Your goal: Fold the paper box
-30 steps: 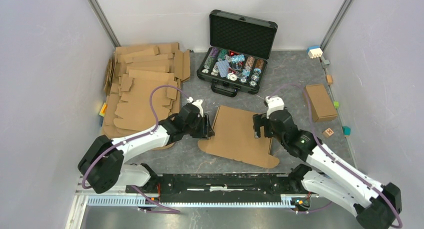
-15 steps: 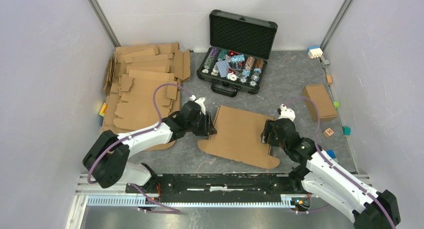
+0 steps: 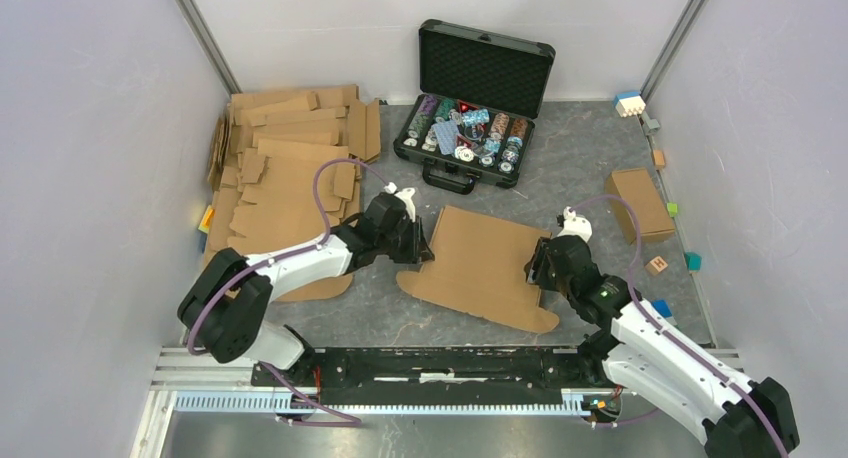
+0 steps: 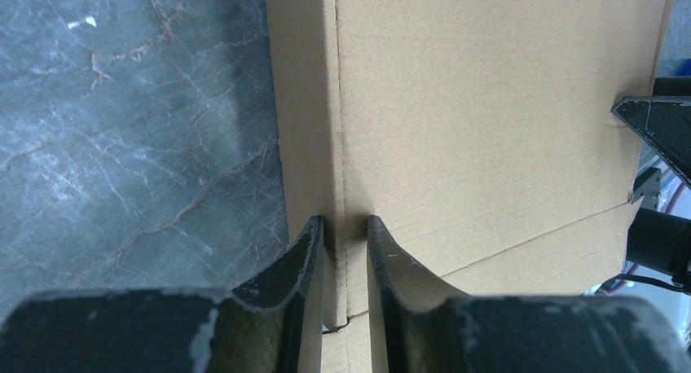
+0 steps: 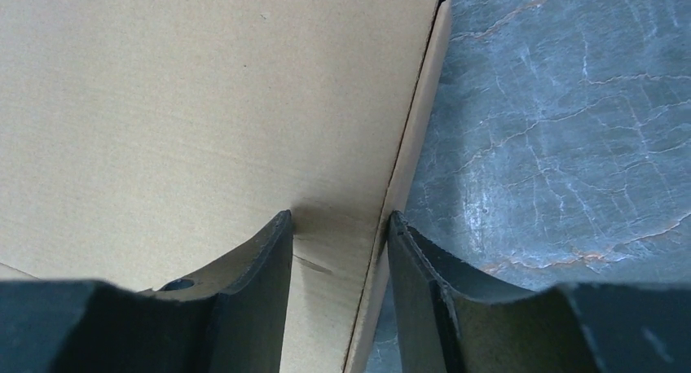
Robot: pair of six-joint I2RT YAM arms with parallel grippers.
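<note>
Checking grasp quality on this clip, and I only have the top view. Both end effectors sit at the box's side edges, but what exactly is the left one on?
Observer: In the left wrist view, the left end effector straddles a crease in the box, with a narrow flap strip on its outer side.
Reviewer: Is it pinched?
Observer: The fingers stand close on either side of the crease. I cannot tell whether they touch it.
Reviewer: And the right?
Observer: The right end effector straddles the box's edge. One finger is over the panel, with a clear gap to the edge. The other is outside the edge, above the table.
</note>
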